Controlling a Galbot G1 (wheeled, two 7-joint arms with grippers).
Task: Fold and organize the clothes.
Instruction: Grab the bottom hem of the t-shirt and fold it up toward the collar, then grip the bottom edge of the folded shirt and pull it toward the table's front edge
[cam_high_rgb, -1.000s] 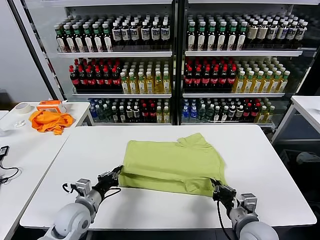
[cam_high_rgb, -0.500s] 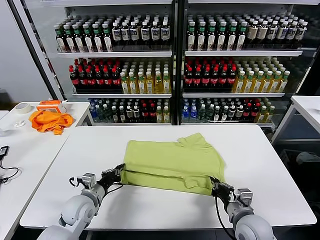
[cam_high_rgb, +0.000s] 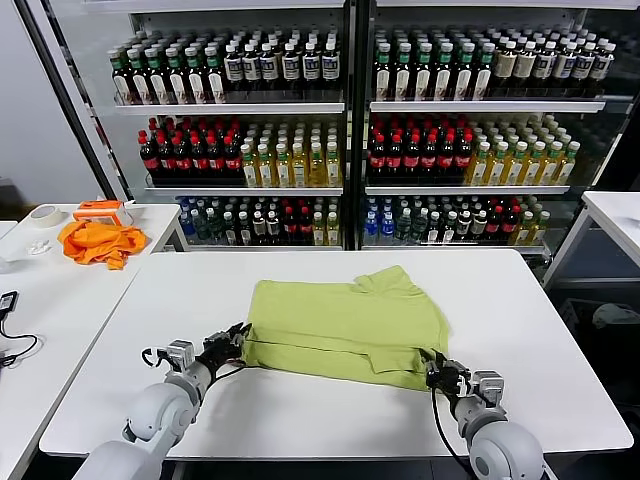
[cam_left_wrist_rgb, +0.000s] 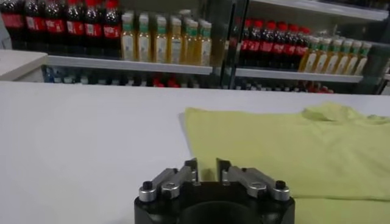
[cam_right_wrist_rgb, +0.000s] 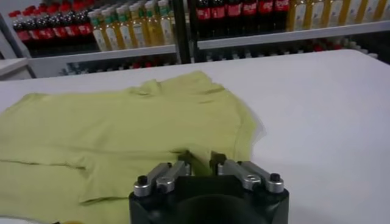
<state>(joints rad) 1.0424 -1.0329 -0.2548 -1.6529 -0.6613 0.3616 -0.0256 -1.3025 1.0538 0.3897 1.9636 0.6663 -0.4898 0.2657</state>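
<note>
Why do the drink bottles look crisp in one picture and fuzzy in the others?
Head view: the bottles look sharp under even light, and the T-shirt casts only a thin shadow on the table. Left wrist view: the bottles behind look soft, and the T-shirt's weave is smeared. Right wrist view: the bottles look equally soft.

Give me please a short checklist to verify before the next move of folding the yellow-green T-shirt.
1. T-shirt lies wholly on the white table: ok.
2. Left tool at the shirt's near left corner: ok.
3. Right tool at the near right corner: ok.
4. Both tools free of the cloth: cannot tell; small gaps show between the fingers, with fabric close by.
5. Near fold edge straight: not ok, it runs askew.
6. Orange garment apart, on the side table: ok.
</note>
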